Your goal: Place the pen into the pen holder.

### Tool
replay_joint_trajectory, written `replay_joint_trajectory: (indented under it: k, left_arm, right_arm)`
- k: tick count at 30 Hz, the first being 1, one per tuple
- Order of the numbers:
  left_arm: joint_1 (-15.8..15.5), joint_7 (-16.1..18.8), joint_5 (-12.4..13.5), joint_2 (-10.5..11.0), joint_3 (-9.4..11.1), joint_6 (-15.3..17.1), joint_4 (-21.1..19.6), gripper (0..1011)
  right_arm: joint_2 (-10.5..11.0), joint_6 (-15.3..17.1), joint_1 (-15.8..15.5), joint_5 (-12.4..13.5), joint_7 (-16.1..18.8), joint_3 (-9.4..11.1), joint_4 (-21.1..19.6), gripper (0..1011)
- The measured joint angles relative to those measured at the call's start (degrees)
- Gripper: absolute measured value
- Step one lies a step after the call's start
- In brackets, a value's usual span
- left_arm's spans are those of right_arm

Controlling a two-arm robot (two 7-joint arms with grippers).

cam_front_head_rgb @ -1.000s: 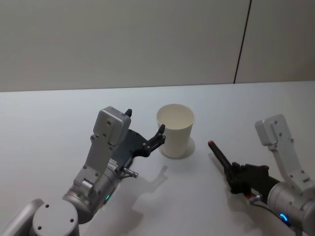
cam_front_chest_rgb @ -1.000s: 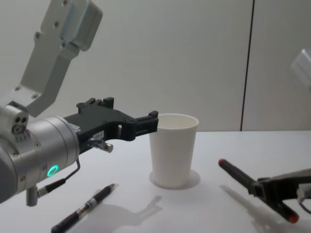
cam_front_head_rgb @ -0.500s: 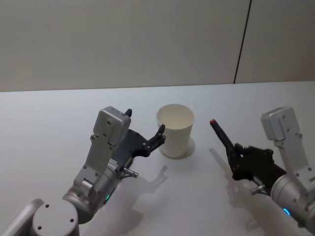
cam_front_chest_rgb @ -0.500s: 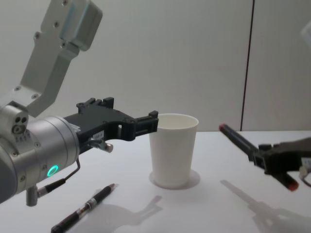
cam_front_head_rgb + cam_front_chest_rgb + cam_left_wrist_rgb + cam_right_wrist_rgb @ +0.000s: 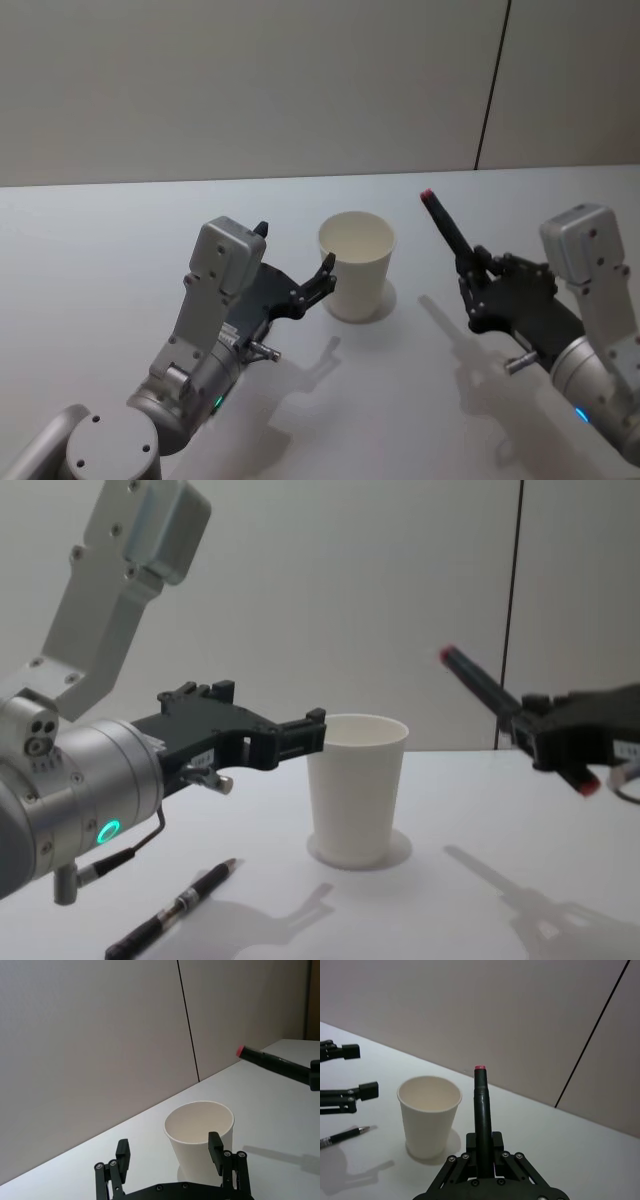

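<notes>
Your right end effector is clenched on the pen, gripping it low on the barrel. The pen tilts with its red tip up and toward the pen holder. In the chest view that tip is higher than the cup's rim and off to its right, apart from it. The pen holder stands upright on the counter.

Your left end effector hangs just left of the pen holder with its fingers spread. One fingertip is close against the cup's side, though contact can't be confirmed.

A second ago the pen was low over the counter. It has since been lifted almost straight up, while the left end effector and the cup have not moved.

A second pen lies on the pale counter below the left arm. Behind is a plain wall with a dark vertical seam.
</notes>
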Motion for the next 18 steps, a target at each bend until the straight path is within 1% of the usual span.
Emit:
replay_joint_trajectory:
  k: [1, 2, 4, 7, 8, 11, 12, 13, 14, 16, 18]
  left_arm:
    - [0.0, 0.0, 0.0, 0.0, 0.0, 0.0, 0.0, 1003]
    - [0.0, 0.0, 0.0, 0.0, 0.0, 0.0, 0.0, 1003]
    - [0.0, 0.0, 0.0, 0.0, 0.0, 0.0, 0.0, 1003]
    - [0.0, 0.0, 0.0, 0.0, 0.0, 0.0, 0.0, 1003]
    - [0.0, 0.0, 0.0, 0.0, 0.0, 0.0, 0.0, 1003]
    - [0.0, 0.0, 0.0, 0.0, 0.0, 0.0, 0.0, 1003]
    - [0.0, 0.0, 0.0, 0.0, 0.0, 0.0, 0.0, 1003]
    - [0.0, 0.0, 0.0, 0.0, 0.0, 0.0, 0.0, 1003]
    - [0.0, 0.0, 0.0, 0.0, 0.0, 0.0, 0.0, 1003]
    - [0.0, 0.0, 0.0, 0.0, 0.0, 0.0, 0.0, 1003]
    - [0.0, 0.0, 0.0, 0.0, 0.0, 0.0, 0.0, 1003]
  right_arm:
    - [0.0, -1.6, 0.1, -0.5, 0.1, 0.0, 0.2, 173]
    - [-0.1, -2.0, 0.2, -0.6, 0.1, 0.0, 0.3, 173]
    - [-0.2, -4.4, 0.4, -1.2, 0.3, -0.1, 0.7, 173]
    - [-0.3, -6.7, 0.7, -1.9, 0.5, -0.1, 1.1, 173]
    - [-0.4, -8.4, 1.0, -2.3, 0.7, -0.1, 1.5, 173]
    - [-0.5, -10.7, 1.4, -2.8, 0.9, -0.1, 2.1, 173]
    - [-0.7, -12.2, 1.7, -3.1, 1.2, -0.1, 2.6, 173]
    - [-0.7, -13.0, 1.9, -3.3, 1.3, -0.1, 2.9, 173]
    - [-0.8, -14.8, 2.3, -3.6, 1.5, -0.1, 3.5, 173]
    - [-1.0, -16.5, 2.8, -3.9, 1.9, 0.0, 4.2, 173]
    - [-1.3, -19.3, 3.4, -4.3, 2.5, 0.0, 5.2, 173]
